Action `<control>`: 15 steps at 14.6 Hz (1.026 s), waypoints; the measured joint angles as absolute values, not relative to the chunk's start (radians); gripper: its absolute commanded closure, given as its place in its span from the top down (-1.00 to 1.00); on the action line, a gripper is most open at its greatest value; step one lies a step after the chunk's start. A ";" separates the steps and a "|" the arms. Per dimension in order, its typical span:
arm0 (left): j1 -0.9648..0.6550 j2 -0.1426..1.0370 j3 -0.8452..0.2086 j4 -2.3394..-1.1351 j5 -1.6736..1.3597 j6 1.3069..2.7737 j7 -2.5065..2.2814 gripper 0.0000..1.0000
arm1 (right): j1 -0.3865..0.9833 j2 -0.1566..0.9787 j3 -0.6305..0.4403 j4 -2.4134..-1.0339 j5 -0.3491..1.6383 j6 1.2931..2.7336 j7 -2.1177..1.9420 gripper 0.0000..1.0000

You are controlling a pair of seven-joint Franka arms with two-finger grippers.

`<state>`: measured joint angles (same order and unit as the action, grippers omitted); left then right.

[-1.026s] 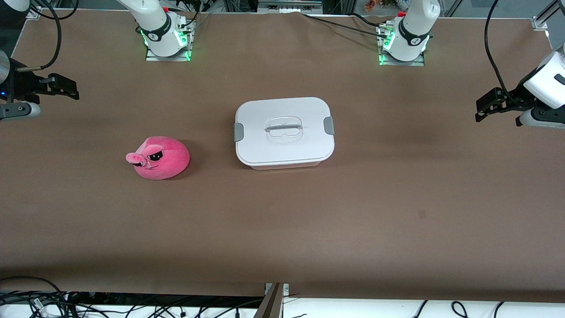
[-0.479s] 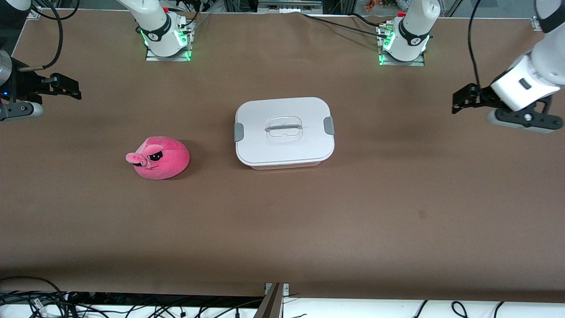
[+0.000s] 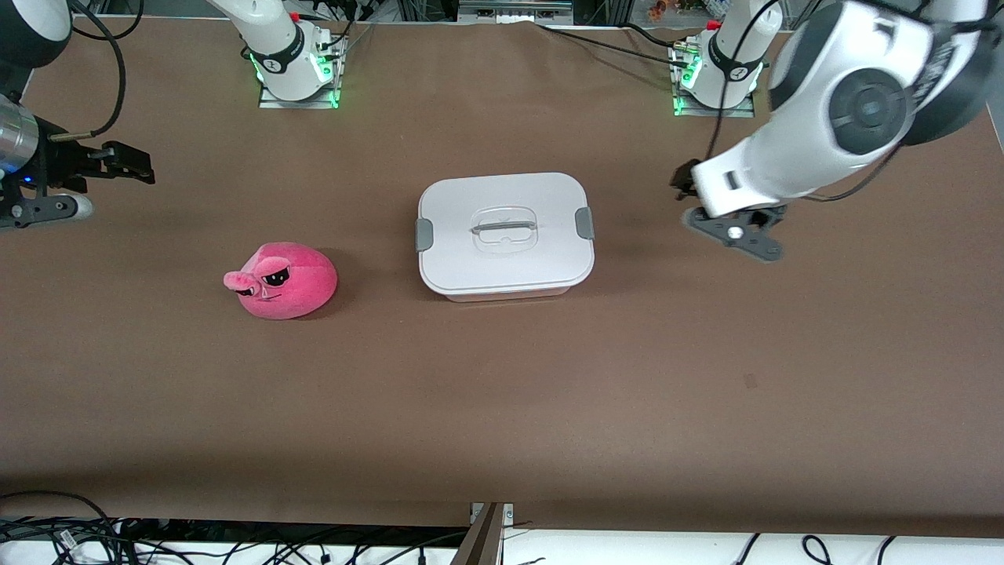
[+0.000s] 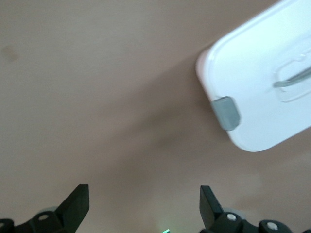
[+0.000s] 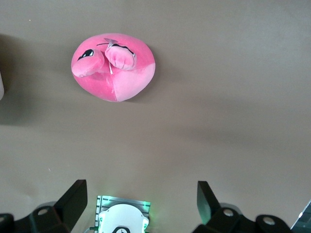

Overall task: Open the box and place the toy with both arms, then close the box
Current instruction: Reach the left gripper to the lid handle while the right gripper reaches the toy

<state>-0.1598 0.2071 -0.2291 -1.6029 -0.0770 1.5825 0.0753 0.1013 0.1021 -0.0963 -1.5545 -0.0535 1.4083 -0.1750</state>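
The box [image 3: 506,235] stands shut at the table's middle, with a white lid, two grey side clips and a clear centre handle. The left wrist view shows its lid [image 4: 265,73] and one grey clip [image 4: 227,112]. The pink plush toy [image 3: 282,281] lies toward the right arm's end, nearer the front camera than the box; it also shows in the right wrist view [image 5: 114,65]. My left gripper [image 3: 682,182] [image 4: 144,204] is open and empty, over the table beside the box's clip. My right gripper [image 3: 129,163] [image 5: 140,199] is open and empty, over the table's end, apart from the toy.
The two arm bases [image 3: 296,71] [image 3: 718,74] stand along the table's back edge with green lights. The right arm's base also shows in the right wrist view [image 5: 124,216]. Brown tabletop [image 3: 502,392] spreads round the box and toy. Cables hang off the front edge [image 3: 235,545].
My left arm has swung in from the table's end toward the box's clip side. My right gripper has shifted slightly toward the middle. Box and toy have not moved.
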 measured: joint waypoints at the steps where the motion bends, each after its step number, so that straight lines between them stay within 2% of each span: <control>1: -0.161 0.238 -0.256 -1.575 -0.102 1.593 0.086 1.00 | 0.105 0.112 -0.096 -1.554 -0.053 1.409 -0.175 1.00; 6: -0.176 0.375 -0.339 -1.517 -0.208 1.793 0.328 1.00 | 0.138 0.145 -0.094 -1.556 -0.053 1.408 -0.175 1.00; 9: -0.261 0.434 -0.355 -1.515 -0.209 1.913 0.402 1.00 | 0.140 0.208 -0.097 -1.573 -0.051 1.424 -0.179 1.00; 12: -0.377 0.458 -0.356 -1.515 -0.107 1.971 0.408 1.00 | 0.139 0.272 -0.098 -1.617 -0.049 1.529 -0.180 1.00; 15: -0.432 0.500 -0.355 -1.516 -0.007 2.014 0.407 1.00 | 0.141 0.281 -0.085 -1.721 -0.044 1.679 -0.189 1.00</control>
<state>-0.4316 0.5005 -0.3554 -1.5157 -0.0075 2.0138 0.4074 0.1407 0.2814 -0.0846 -1.7206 -0.0439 1.6786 -0.1891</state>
